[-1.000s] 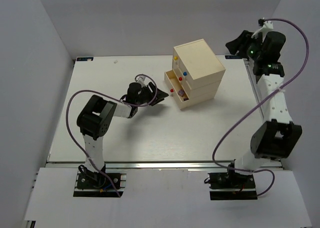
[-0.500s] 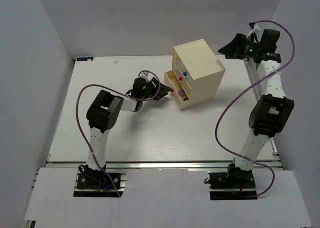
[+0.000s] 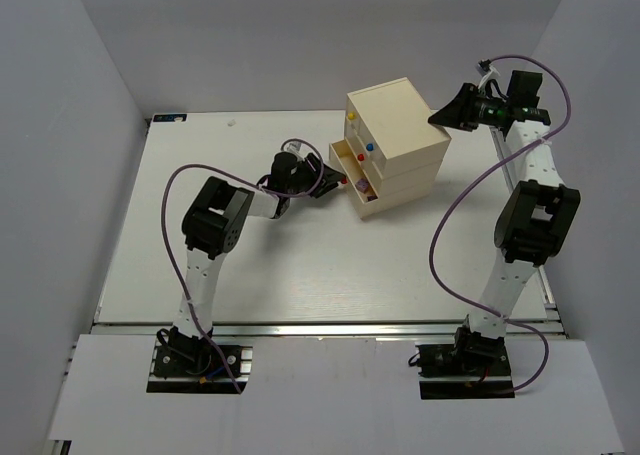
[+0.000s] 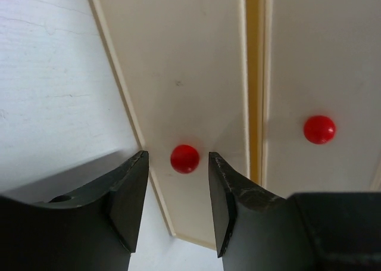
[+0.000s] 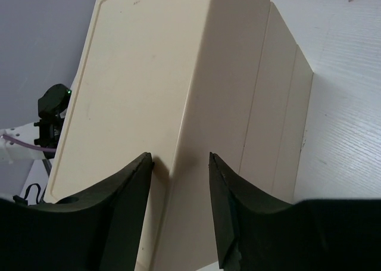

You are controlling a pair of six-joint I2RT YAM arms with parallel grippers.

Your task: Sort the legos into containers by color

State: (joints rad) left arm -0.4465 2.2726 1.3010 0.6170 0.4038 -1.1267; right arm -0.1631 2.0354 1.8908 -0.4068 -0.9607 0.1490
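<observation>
The cream three-tier chest (image 3: 398, 133) stands at the table's back middle, its bottom drawer pulled out a little. My left gripper (image 3: 330, 183) is open at the bottom drawer's front. In the left wrist view its jaws (image 4: 177, 158) straddle a red knob (image 4: 185, 158) without closing on it; a second red knob (image 4: 319, 129) sits to the right. My right gripper (image 3: 441, 115) is open at the chest's top back right corner, and its jaws (image 5: 180, 158) straddle that edge of the chest (image 5: 149, 74). A small purple piece (image 3: 361, 188) shows in the bottom drawer. No other legos are visible.
Yellow (image 3: 352, 159), blue (image 3: 368, 146) and red (image 3: 377, 156) knobs dot the chest's front. The white table (image 3: 300, 265) stretches in front of the chest; grey walls close in on three sides.
My left gripper has moved right up to the bottom drawer's red knob. My right arm has swung in, bringing its gripper onto the chest's top back corner.
</observation>
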